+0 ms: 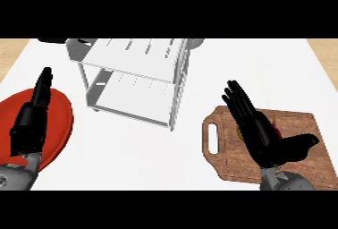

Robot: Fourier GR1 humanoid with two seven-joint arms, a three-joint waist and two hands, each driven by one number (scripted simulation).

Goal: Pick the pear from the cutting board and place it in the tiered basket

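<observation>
My right hand (260, 129) hovers over the wooden cutting board (231, 163) at the lower right, fingers straight and pointing up-left, thumb spread to the right. It covers almost all of the pear (238, 132); only a thin yellow-green sliver and a bit of red show at the hand's edges. Whether the hand touches the fruit cannot be told. The tiered basket (135, 80), a white wire-frame rack with two slatted shelves, stands at the upper middle, left of the board. My left hand (33, 118) rests open at the far left, fingers up.
A red plate (61, 118) lies under my left hand at the left edge. The board has a slot handle (212, 137) on its left side. White counter (132, 156) stretches between plate, basket and board. A dark object (52, 40) peeks in at the top left.
</observation>
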